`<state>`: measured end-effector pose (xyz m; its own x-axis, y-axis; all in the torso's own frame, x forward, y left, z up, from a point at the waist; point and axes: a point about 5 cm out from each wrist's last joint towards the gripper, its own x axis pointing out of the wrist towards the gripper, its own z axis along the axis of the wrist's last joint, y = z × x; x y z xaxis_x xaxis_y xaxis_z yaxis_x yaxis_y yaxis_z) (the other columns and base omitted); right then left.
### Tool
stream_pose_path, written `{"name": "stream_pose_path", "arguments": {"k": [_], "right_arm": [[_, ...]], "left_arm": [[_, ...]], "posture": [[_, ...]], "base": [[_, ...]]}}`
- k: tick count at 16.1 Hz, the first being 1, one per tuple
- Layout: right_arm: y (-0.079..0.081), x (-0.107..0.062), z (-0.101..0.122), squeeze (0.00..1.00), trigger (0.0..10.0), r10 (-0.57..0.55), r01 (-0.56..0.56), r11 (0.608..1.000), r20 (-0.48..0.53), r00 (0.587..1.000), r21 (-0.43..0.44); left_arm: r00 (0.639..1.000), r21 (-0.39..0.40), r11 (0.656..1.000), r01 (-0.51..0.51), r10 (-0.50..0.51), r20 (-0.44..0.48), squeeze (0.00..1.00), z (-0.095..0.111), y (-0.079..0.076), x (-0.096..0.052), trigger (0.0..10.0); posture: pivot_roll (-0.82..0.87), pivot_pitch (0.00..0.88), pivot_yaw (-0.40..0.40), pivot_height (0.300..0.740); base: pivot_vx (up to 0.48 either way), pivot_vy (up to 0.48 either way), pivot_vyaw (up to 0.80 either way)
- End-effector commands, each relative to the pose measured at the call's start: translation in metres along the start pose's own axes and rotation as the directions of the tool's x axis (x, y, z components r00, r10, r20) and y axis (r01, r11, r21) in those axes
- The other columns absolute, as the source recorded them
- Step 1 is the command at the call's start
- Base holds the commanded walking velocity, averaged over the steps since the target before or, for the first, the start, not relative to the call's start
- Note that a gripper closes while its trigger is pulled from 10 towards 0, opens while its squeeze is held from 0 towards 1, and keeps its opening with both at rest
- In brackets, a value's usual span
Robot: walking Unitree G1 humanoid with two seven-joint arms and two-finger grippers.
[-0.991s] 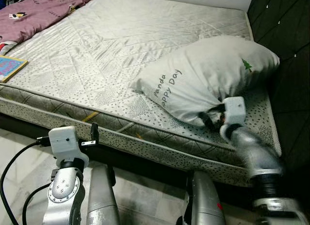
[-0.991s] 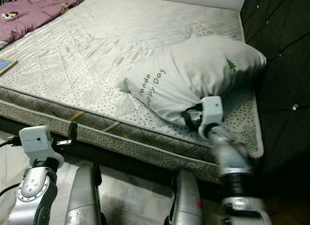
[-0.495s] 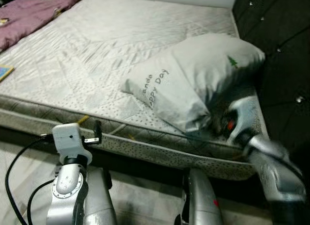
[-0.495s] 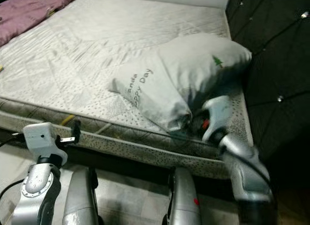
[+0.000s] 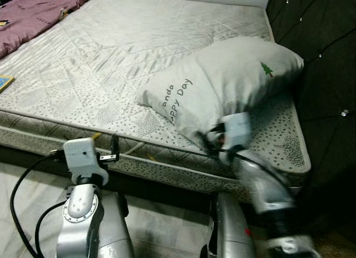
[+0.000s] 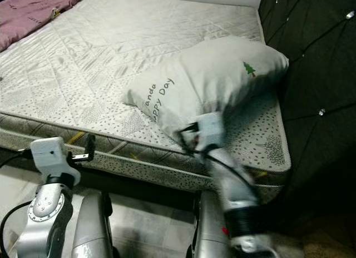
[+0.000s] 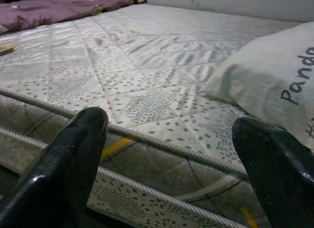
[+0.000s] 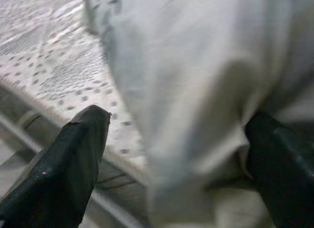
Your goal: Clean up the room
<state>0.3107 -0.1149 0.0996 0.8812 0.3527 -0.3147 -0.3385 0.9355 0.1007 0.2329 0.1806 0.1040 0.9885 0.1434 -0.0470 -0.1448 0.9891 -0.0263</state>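
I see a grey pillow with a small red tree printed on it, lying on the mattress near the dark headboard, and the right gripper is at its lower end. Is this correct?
Not quite: the small tree on the pillow is green, not red, as the left eye view shows. The rest holds: the pillow lies on the mattress near the dark headboard, and the right gripper is at its lower end, fingers open.

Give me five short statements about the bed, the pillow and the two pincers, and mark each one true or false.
1. The pillow lies on the mattress near the dark headboard. True.
2. The pillow carries a red star. False: a small green tree.
3. The right pincer is open, its fingers on either side of the pillow's near end. True.
4. The left pincer grips the pillow. False: it is open, short of the mattress edge.
5. A purple blanket covers the pillow. False: it lies at the far left of the bed.
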Motion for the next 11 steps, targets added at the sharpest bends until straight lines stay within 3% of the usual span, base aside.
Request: {"name": "stream_pose_path", "arguments": {"k": [1,7,8,9,10,11], "right_arm": [[0.004,0.008,0.008,0.0,10.0,-0.009,0.01,1.0,-0.006,1.0,0.009],[0.031,0.043,0.019,0.0,10.0,-0.073,0.073,0.997,0.0,0.997,0.037],[0.037,0.049,0.021,0.0,8.7,-0.095,0.095,0.995,0.002,0.995,0.044],[0.04,0.051,0.022,0.0,8.7,-0.098,0.098,0.994,0.002,0.995,0.045],[0.05,0.058,0.024,0.0,0.0,-0.111,0.11,0.99,0.004,0.994,0.088],[0.06,0.063,0.029,0.0,0.0,-0.115,0.112,0.989,0.025,0.993,0.093]], "left_arm": [[1.0,0.013,1.0,-0.02,0.02,0.01,0.0,0.002,0.005,-0.001,10.0],[0.999,0.023,0.999,-0.035,0.035,-0.012,0.0,0.0,0.009,-0.015,10.0],[0.999,0.024,0.999,-0.037,0.038,-0.017,0.0,0.0,0.009,-0.018,10.0],[0.999,0.024,0.999,-0.038,0.038,-0.017,0.0,0.0,0.01,-0.019,10.0],[0.999,0.027,0.999,-0.04,0.041,-0.018,0.0,0.001,0.01,-0.019,10.0],[0.999,0.028,0.999,-0.045,0.045,-0.016,0.0,0.002,0.011,-0.019,10.0]], "posture": [[0.06,0.0,-0.056,0.501],[0.1,0.0,-0.061,0.501],[0.11,0.0,-0.06,0.501],[0.11,0.0,-0.06,0.501],[0.13,0.0,-0.062,0.501],[0.13,0.0,-0.062,0.501]], "base": [[0.0,0.0,0.0],[0.0,0.0,0.0],[0.0,0.0,0.0],[0.0,0.0,0.0],[0.0,0.0,0.0],[0.0,0.0,0.0]]}}
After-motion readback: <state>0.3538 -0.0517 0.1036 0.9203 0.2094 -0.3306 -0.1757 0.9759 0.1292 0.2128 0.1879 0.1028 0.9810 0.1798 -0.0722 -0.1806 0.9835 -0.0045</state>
